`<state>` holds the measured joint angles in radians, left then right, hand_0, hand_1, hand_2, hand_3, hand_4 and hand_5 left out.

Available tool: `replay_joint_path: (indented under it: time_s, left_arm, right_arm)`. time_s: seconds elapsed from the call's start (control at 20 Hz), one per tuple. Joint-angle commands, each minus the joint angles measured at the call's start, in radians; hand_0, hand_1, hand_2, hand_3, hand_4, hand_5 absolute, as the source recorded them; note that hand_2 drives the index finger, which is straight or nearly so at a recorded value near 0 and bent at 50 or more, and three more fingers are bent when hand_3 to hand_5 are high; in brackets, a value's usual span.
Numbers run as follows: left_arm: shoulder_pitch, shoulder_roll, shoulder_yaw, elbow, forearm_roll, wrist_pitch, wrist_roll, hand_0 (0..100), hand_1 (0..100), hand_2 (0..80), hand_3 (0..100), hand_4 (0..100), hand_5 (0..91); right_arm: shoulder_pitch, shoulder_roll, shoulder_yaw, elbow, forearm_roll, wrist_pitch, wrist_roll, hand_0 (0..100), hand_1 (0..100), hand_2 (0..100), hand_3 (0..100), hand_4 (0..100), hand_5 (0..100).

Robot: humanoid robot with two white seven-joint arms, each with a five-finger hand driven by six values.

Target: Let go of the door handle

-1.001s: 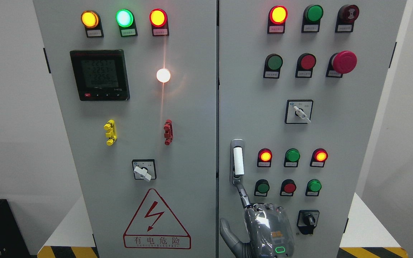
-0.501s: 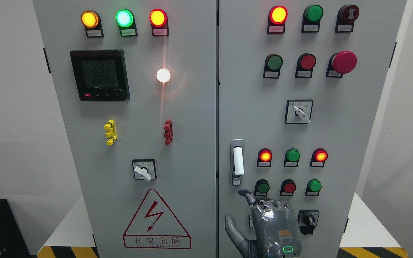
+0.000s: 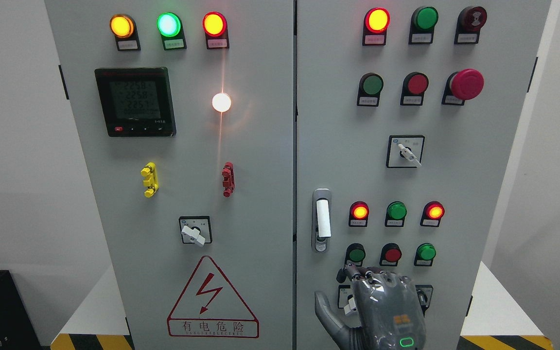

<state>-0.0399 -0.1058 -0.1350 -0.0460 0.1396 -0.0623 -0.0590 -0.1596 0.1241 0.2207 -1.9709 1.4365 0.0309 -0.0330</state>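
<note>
The door handle (image 3: 323, 218), a white lever in a silver recessed plate with a keyhole at its foot, sits at the left edge of the right cabinet door (image 3: 479, 204). My right hand (image 3: 358, 291) is at the bottom of the view, below and to the right of the handle and apart from it. Its back faces me, its fingers are curled in at the knuckles and the thumb sticks out to the left. It holds nothing. It covers part of a black rotary switch (image 3: 425, 294). The left arm does not show.
Rows of red and green buttons (image 3: 393, 253) and lit lamps (image 3: 397, 211) sit just above the hand. The left door (image 3: 260, 194) carries a meter (image 3: 135, 102), a selector switch (image 3: 195, 231) and a warning triangle (image 3: 212, 299). Striped floor tape (image 3: 93, 341) marks the base.
The right hand has drawn to the right, away from the handle. Its outstretched index finger left the handle's foot and curled in.
</note>
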Motion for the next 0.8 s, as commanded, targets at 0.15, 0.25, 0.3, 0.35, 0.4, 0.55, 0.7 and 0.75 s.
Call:
replay_joint_path:
  time_s: [0.15,0.25,0.3,0.35,0.4,0.55,0.7,0.75]
  left_arm:
    - [0.000,0.000,0.000,0.000,0.000,-0.001,-0.001,12,56,0.0,0,0,0.0]
    - [0.001,0.000,0.000,0.000,0.000,-0.001,-0.001,12,56,0.0,0,0,0.0]
    - [0.000,0.000,0.000,0.000,0.000,-0.001,-0.001,12,56,0.0,0,0,0.0]
    - [0.000,0.000,0.000,0.000,0.000,-0.001,-0.001,12,56,0.0,0,0,0.0]
    - [0.000,0.000,0.000,0.000,0.000,-0.001,-0.001,12,56,0.0,0,0,0.0]
    - [0.000,0.000,0.000,0.000,0.000,-0.001,-0.001,12,56,0.0,0,0,0.0]
    - [0.000,0.000,0.000,0.000,0.000,-0.001,-0.001,12,56,0.0,0,0,0.0]
    - [0.000,0.000,0.000,0.000,0.000,-0.001,-0.001,12,56,0.0,0,0,0.0]
  right_arm:
    - [0.068,-0.006,-0.024,-0.092,-0.002,-0.012,0.007,38,11,71,100,97,100]
    - [0.074,-0.004,-0.023,-0.092,-0.002,-0.011,0.001,37,11,74,100,99,100]
    - [0.074,-0.003,-0.023,-0.092,-0.001,-0.011,0.001,36,11,76,100,99,100]
    - [0.074,0.000,-0.020,-0.092,-0.002,-0.009,0.001,36,12,77,100,99,100]
    - [0.072,0.003,-0.015,-0.089,-0.001,-0.008,0.001,35,12,79,100,100,100]
    - [0.060,0.008,-0.006,-0.080,0.002,0.000,-0.002,34,12,83,100,100,100]
    - [0.031,0.008,0.002,-0.059,0.010,0.027,-0.002,32,13,86,100,100,100]
    - [0.019,0.008,0.002,-0.053,0.012,0.035,-0.002,32,13,87,100,100,100]
